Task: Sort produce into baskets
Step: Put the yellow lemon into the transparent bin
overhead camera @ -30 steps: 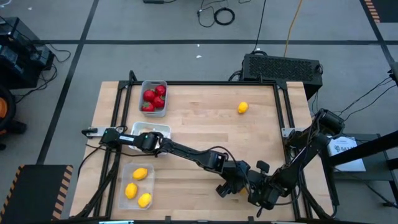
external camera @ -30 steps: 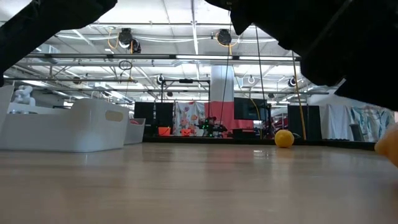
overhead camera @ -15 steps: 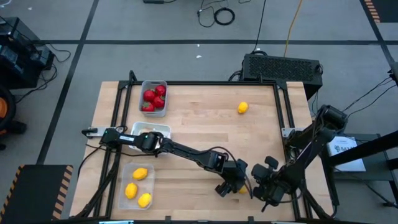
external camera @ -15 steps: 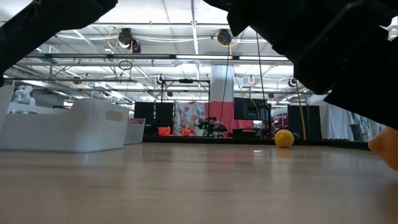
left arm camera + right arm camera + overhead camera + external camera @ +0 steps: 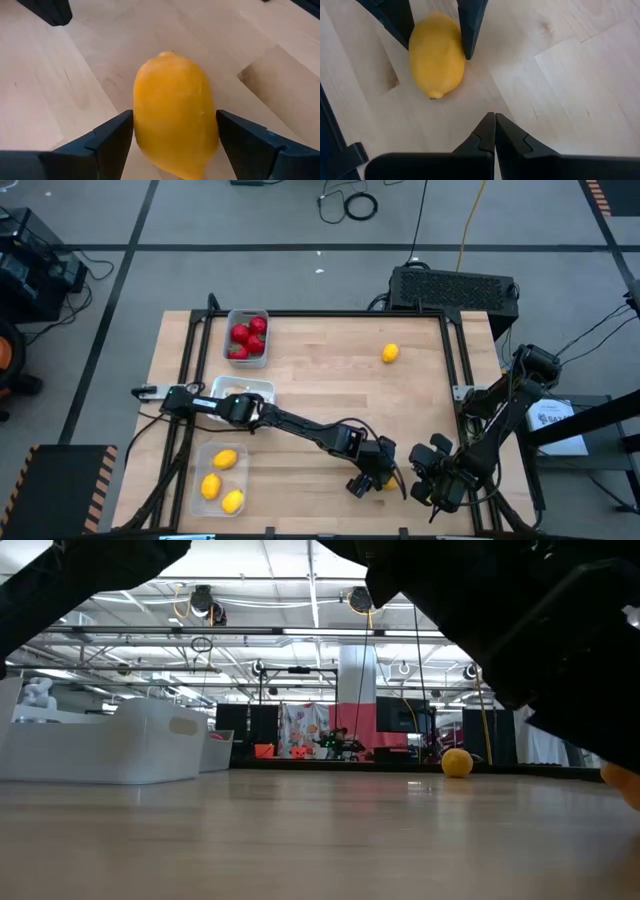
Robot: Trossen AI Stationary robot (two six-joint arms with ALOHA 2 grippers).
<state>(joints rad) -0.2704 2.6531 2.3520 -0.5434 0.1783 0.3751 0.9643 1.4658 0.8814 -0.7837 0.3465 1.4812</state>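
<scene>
At the left of the table, three baskets are seen in the high view: a grey basket (image 5: 247, 338) holding red fruits (image 5: 248, 340), a white basket (image 5: 243, 391) just below it, partly hidden by the left arm, and a clear basket (image 5: 220, 477) near the front edge in which three lemons (image 5: 222, 479) are already laid.

Towards the middle of the front edge, the left gripper (image 5: 372, 479) is stretched far across the table. Its fingers (image 5: 112, 140) are spread on either side of an orange-yellow lemon (image 5: 174, 115) that rests on the wood; the left wrist view shows the fruit between them with the pads very near its flanks, and whether they touch cannot be told. The step in hand is judged to be the grasp of this lemon. For it to be done well, the fruit should be kept centred between the pads and gripped across its narrow waist, since a smooth oval is likely to squirt out if pinched near an end. It should be lifted clear before being carried leftward to the clear basket.

Further right, the right gripper (image 5: 494, 131) is held low beside the same lemon, its fingers pressed together and empty. Room should be left by it for the left arm.

At the far right-hand part of the table, another yellow lemon (image 5: 390, 353) lies unsorted.
</scene>
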